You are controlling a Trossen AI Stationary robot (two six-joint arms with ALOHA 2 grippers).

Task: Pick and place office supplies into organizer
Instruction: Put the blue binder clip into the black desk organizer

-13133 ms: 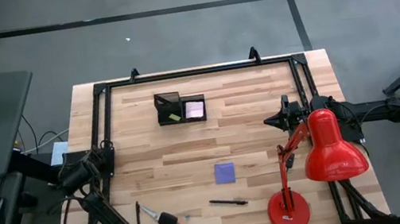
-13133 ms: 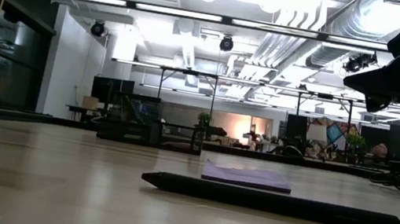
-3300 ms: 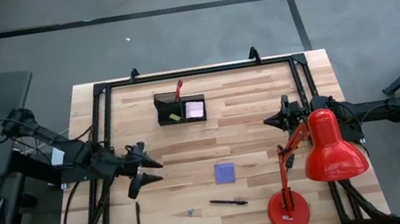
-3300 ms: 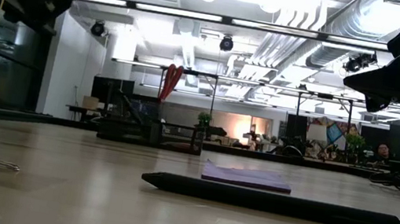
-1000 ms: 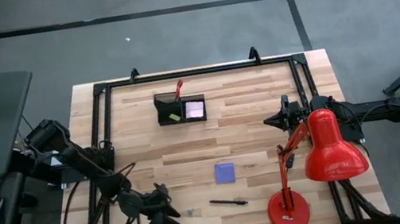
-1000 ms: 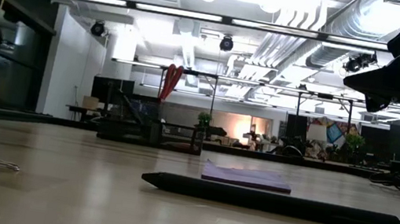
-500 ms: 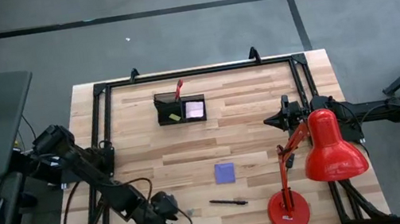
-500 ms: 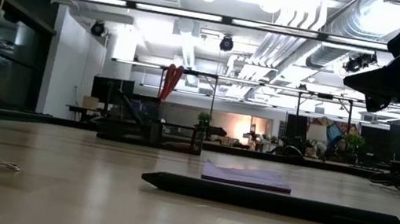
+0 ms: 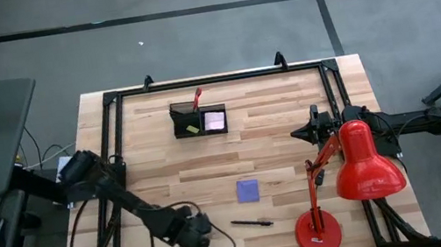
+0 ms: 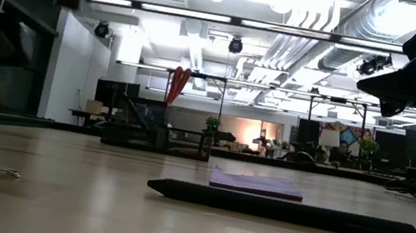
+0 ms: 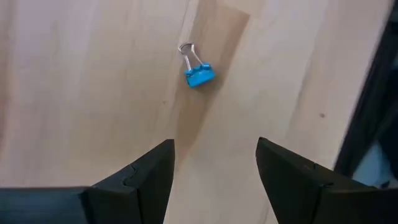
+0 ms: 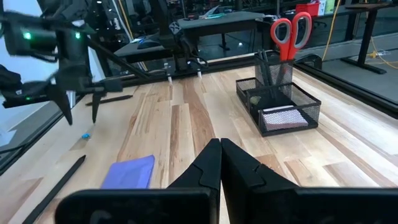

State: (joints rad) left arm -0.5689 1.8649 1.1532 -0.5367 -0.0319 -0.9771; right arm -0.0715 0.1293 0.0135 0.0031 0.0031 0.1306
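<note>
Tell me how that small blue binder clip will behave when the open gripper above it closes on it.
The binder clip is tiny beside the left gripper, so probably very light. It lies on its side on smooth wood, so a glancing finger might skid it away. Its thin wire loop looks likely to swivel, so gripping the blue body seems safer.

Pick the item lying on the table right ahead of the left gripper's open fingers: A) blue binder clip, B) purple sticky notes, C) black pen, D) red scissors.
A: the left wrist view shows the blue binder clip on bare wood just beyond the left gripper, whose fingers stand apart.
</note>
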